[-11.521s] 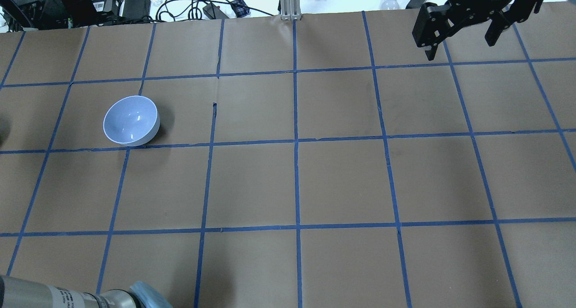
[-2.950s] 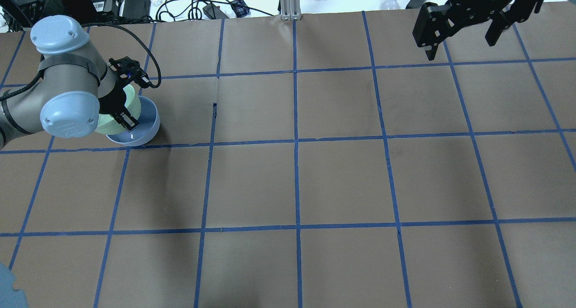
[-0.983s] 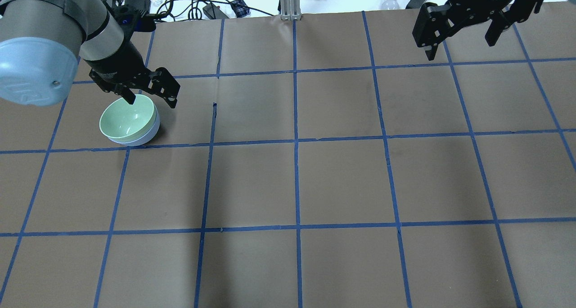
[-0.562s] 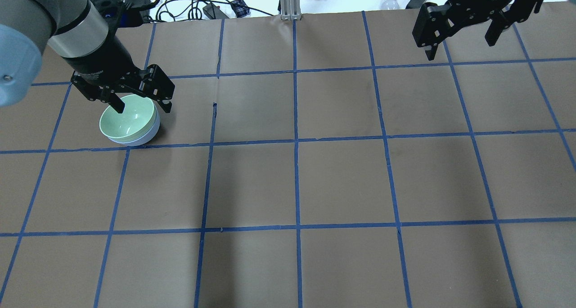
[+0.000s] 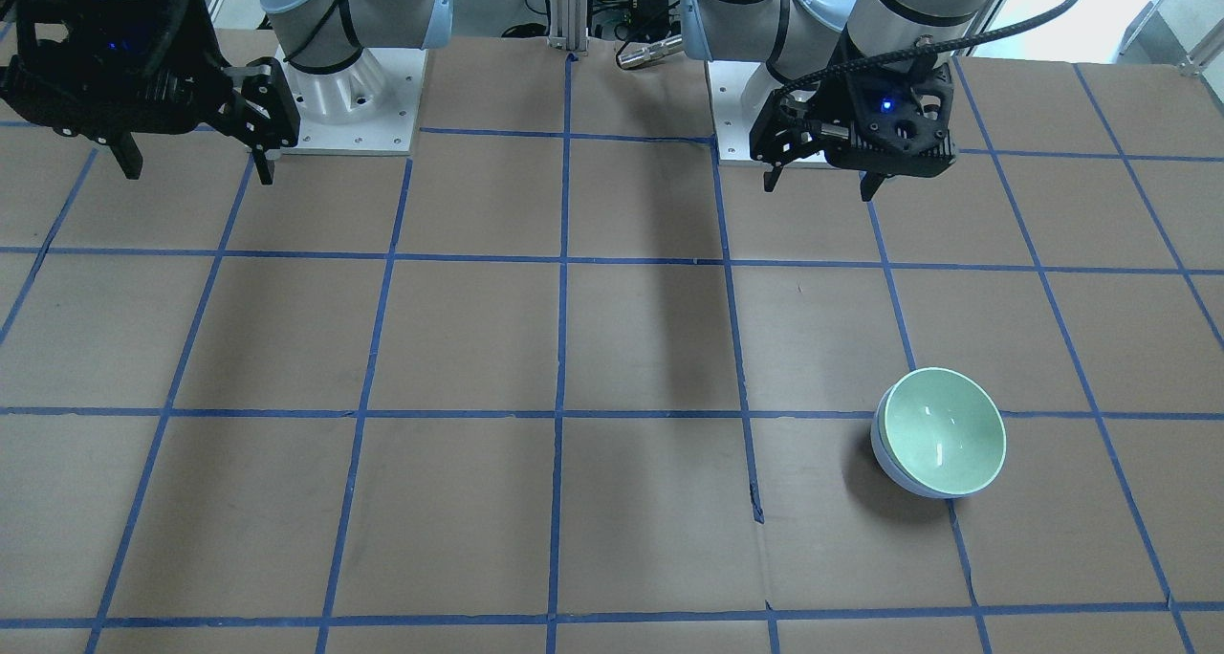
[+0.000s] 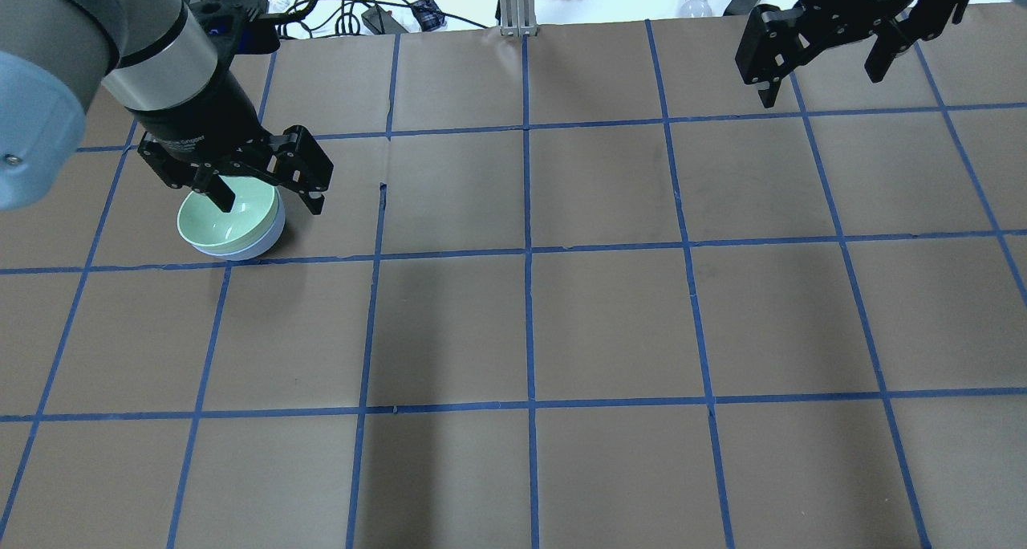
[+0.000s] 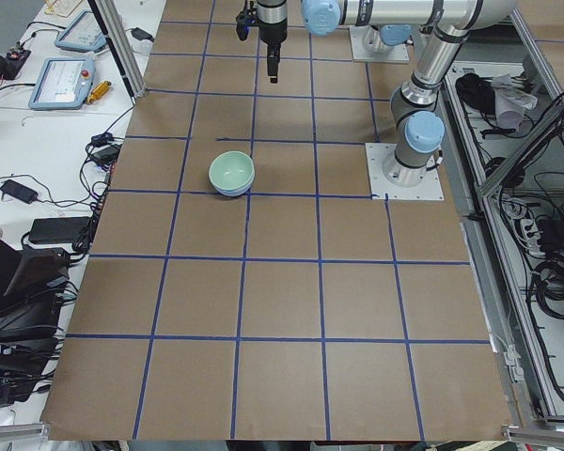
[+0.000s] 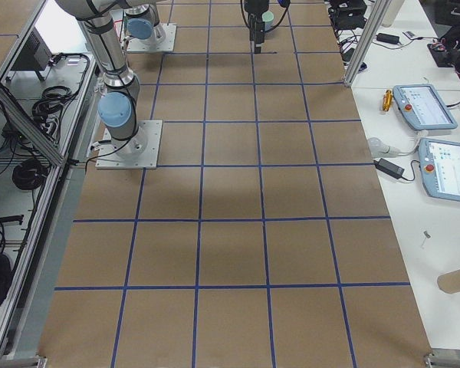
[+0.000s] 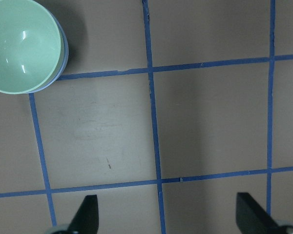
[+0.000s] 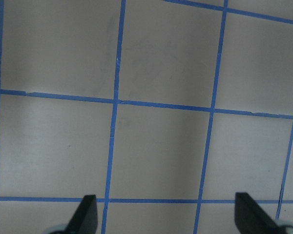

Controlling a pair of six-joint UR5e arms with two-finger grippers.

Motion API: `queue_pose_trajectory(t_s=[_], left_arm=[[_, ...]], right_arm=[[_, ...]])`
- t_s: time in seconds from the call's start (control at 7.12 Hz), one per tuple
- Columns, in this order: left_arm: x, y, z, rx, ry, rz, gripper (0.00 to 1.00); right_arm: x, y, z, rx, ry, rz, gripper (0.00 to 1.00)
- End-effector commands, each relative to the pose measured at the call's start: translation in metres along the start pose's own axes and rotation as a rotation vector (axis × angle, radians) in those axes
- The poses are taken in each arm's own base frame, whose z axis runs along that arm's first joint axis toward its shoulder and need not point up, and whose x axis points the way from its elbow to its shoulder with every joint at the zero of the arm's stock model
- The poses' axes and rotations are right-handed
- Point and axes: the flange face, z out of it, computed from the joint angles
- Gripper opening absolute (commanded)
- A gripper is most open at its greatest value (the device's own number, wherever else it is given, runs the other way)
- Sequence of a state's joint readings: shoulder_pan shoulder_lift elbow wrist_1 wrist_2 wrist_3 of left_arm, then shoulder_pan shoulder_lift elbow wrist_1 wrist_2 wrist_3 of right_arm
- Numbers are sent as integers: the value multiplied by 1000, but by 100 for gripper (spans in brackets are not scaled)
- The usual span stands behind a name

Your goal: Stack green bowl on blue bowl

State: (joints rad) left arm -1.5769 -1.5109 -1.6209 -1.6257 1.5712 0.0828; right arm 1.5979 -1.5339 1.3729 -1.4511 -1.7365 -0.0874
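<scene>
The green bowl [image 6: 227,218] sits nested inside the blue bowl [image 6: 269,237], whose rim and outside show only as a thin edge around it. The stack also shows in the front view, the green bowl [image 5: 944,431] in the blue bowl [image 5: 891,468], and at the top left of the left wrist view [image 9: 22,46]. My left gripper [image 6: 269,204] is open and empty, high above the table to the right of the stack and touching neither bowl. My right gripper [image 6: 822,83] is open and empty above the far right of the table.
Brown paper with a blue tape grid [image 6: 529,252] covers the table. Cables, power bricks and a metal post [image 6: 513,3] lie beyond the far edge. Both arm bases [image 5: 349,90] stand at the robot's side of the table.
Three seconds ago my left gripper held the green bowl over the blue one. It now rests in the blue bowl, and the open gripper has lifted and shifted slightly right. The right arm has not moved.
</scene>
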Motion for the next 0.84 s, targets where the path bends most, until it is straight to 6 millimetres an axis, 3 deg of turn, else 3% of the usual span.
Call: queue_pose_trajectory(t_s=[0.0, 0.7], left_arm=[[2, 3, -2, 0, -8, 8, 100], [-4, 7, -2, -9, -8, -4, 100]], right_arm=[[0, 0, 0, 0, 0, 0, 100], [1, 0, 0, 0, 0, 1, 100]])
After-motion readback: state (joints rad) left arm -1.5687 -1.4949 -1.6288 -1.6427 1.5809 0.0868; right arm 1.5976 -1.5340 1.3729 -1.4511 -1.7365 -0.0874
